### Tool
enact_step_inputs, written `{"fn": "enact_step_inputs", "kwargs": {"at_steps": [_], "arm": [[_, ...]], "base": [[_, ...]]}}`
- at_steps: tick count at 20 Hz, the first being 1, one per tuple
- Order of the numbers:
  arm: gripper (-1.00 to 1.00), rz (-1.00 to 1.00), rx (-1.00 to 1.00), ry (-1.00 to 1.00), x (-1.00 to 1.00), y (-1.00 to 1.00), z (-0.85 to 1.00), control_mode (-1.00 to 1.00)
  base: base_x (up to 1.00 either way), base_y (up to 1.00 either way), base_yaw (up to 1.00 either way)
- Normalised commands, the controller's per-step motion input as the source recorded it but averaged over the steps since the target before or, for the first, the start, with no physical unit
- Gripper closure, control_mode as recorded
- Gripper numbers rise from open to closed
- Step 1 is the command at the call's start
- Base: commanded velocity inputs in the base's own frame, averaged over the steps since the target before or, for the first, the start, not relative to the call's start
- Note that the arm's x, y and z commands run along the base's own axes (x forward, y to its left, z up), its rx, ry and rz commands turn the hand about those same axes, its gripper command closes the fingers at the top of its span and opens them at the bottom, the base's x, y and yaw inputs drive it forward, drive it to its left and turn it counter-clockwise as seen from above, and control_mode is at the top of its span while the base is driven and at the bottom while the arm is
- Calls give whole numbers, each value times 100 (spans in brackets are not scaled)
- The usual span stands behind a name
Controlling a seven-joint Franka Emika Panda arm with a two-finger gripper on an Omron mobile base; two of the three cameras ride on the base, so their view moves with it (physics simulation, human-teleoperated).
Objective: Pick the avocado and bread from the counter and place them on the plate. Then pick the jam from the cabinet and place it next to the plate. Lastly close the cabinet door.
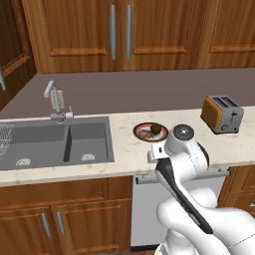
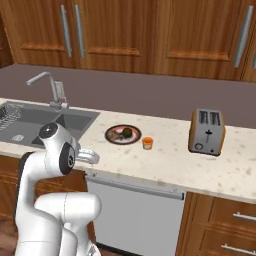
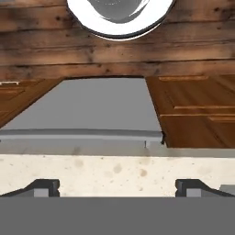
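Observation:
The plate (image 1: 139, 130) (image 2: 111, 131) lies on the speckled counter (image 1: 129, 149) right of the sink. On it sit the dark green avocado (image 1: 157, 129) (image 2: 127, 132) and the brown bread (image 1: 146, 133) (image 2: 117, 135). A small orange jam jar (image 2: 147, 143) stands on the counter just right of the plate. On the wall above, the cabinet (image 1: 119, 32) (image 2: 71, 30) has both long-handled doors flush. My gripper (image 3: 119, 188) is open and empty. It is held low at the counter's front edge (image 2: 93, 158), pointing down at the dishwasher.
A grey double sink (image 1: 55, 142) with a faucet (image 1: 56, 99) is on the left. A toaster (image 1: 222, 114) (image 2: 207, 131) stands on the right. The dishwasher front (image 3: 87, 110) and its bar handle (image 3: 82, 134) lie below my hand. A dark wood panel (image 1: 14, 55) stands at the far left.

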Motion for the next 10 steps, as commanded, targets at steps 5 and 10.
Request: {"fn": "enact_step_inputs", "kwargs": {"at_steps": [5, 10], "arm": [[-100, 0, 0, 0, 0, 0, 0, 100], [-100, 0, 0, 0, 0, 0, 0, 100]], "base": [[-97, 5, 16], [-87, 14, 20]]}}
